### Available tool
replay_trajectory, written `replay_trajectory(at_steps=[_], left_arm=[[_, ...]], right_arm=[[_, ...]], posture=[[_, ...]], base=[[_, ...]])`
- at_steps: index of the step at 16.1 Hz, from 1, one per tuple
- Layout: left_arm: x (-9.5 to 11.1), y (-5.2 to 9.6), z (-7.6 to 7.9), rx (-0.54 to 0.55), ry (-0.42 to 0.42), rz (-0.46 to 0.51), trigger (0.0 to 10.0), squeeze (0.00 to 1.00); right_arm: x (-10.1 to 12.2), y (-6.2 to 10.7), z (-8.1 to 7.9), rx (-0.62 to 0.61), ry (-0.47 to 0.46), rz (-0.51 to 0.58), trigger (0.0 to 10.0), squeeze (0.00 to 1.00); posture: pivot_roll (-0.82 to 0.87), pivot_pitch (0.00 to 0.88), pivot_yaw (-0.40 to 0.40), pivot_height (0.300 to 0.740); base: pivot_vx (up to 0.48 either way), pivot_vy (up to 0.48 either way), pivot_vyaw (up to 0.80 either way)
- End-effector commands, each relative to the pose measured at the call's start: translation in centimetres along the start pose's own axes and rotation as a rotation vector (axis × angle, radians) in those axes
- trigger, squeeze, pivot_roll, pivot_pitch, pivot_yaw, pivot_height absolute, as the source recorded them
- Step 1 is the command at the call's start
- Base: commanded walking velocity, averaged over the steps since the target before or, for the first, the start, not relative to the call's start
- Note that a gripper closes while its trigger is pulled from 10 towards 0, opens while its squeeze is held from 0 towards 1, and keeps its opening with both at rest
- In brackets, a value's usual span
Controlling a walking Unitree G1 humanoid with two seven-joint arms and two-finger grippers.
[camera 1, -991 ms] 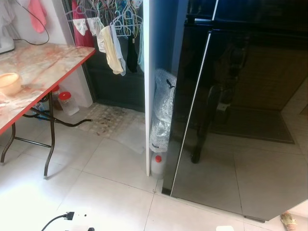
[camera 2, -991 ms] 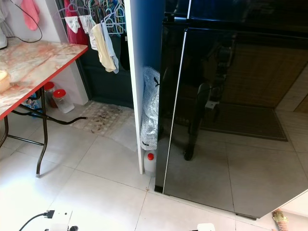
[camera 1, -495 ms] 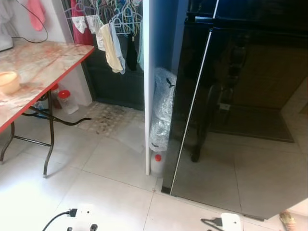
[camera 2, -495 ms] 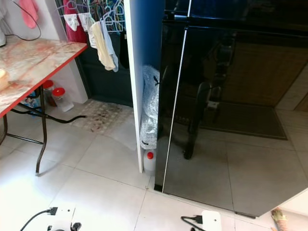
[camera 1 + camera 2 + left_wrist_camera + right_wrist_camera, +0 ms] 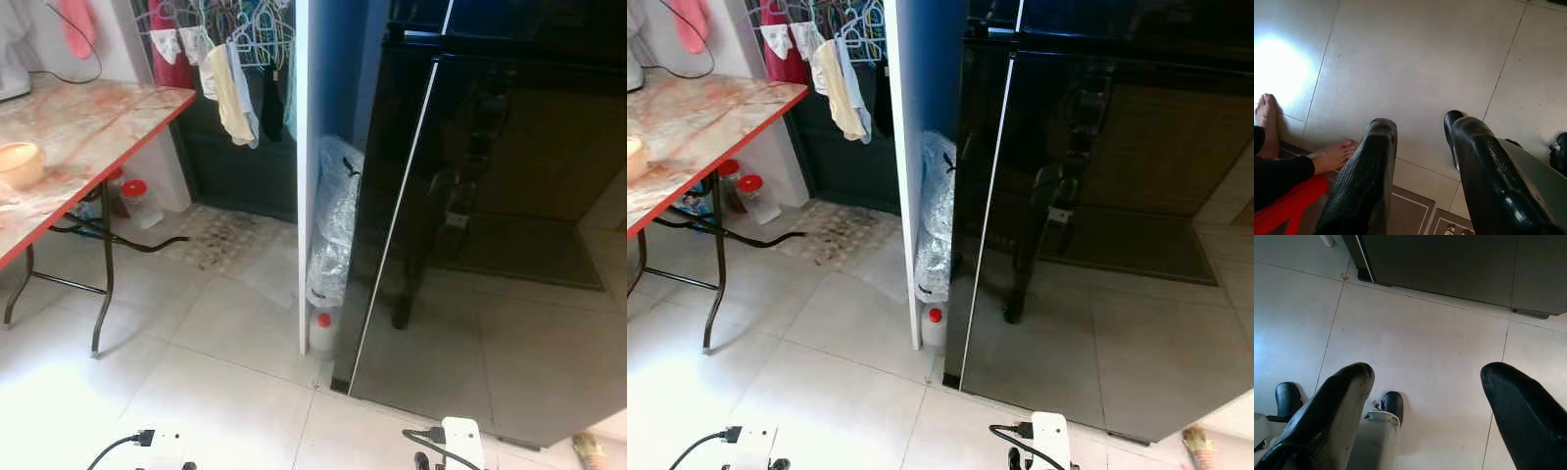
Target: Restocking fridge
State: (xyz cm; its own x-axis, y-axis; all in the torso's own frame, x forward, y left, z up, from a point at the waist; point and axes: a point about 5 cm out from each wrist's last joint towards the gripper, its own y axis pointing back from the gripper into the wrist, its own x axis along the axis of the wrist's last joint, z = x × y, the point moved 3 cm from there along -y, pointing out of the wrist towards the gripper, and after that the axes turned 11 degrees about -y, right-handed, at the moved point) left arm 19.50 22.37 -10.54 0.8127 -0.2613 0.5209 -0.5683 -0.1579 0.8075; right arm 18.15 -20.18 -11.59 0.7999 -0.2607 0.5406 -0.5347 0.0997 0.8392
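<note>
Fridge doors, black and glossy, are seen closed on the right side of the head views, with the floor and a dark mat mirrored in them. Just beside the fridge, on its left, a white panel is standing upright. In the narrow gap between the two, a crumpled plastic bag is placed above a white bottle with a red cap. Further left, clothes on hangers are hung, and a folding table with a marble-pattern top is set, with a small bowl on it. Under the table a jar with a red lid is kept on the tiled floor.

Both arms are hanging low. The left gripper is pointed at the floor, its fingers parted with nothing between them; a person's bare feet are seen near it. The right gripper is also spread wide over the tiles, holding nothing, near the bottom edge of the fridge.
</note>
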Motion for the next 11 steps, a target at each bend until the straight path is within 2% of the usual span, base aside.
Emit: replay_trajectory(at_steps=[1,11], left_arm=[[-0.27,0.02,-0.13,-0.002,-0.002,-0.014,10.0,0.00],[-0.35,0.03,-0.10,-0.006,-0.003,-0.016,10.0,0.00]], right_arm=[[-0.11,0.01,0.07,-0.002,-0.002,-0.005,10.0,0.00],[-0.14,0.04,0.45,-0.005,0.017,-0.013,10.0,0.00]], posture=[[-0.11,0.000,-0.009,0.740],[-0.12,0.000,-0.013,0.740]], base=[[0.000,0.000,0.00],[0.000,0.274,0.00]])
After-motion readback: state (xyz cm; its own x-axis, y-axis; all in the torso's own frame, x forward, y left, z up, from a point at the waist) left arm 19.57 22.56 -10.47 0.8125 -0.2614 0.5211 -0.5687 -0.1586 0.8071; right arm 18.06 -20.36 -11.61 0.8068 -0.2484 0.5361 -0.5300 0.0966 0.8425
